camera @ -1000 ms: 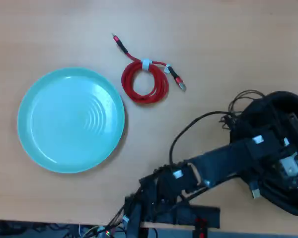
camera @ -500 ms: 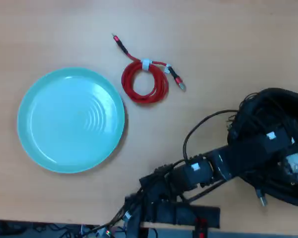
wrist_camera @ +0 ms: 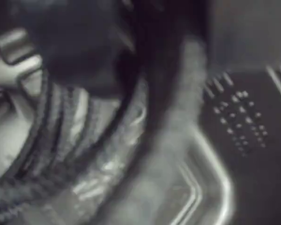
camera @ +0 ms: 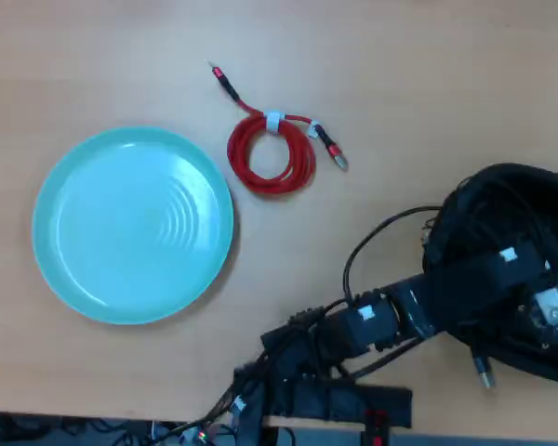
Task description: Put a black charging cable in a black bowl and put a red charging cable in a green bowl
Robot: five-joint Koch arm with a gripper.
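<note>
The overhead view shows my gripper (camera: 552, 312) low over the black bowl (camera: 502, 177) at the right edge, with the arm covering most of the bowl. The black charging cable's silver-tipped plug (camera: 484, 376) pokes out below the arm at the bowl's near rim. In the blurred wrist view, dark coil strands of the black charging cable (wrist_camera: 51, 126) lie very close, above the black bowl's embossed floor (wrist_camera: 239, 122). The jaws do not show clearly. The red charging cable (camera: 272, 149), coiled with a white tie, lies on the table right of the green bowl (camera: 132, 225), which holds nothing.
The arm's base and loose wires (camera: 307, 390) sit at the table's near edge. A thin black arm wire (camera: 372, 242) arcs over the wood between the base and the black bowl.
Over the last second the forearm swung right and slightly away from the near edge, deeper over the black bowl, and the silver plug shifted with it. It has barely moved in the last half second.
</note>
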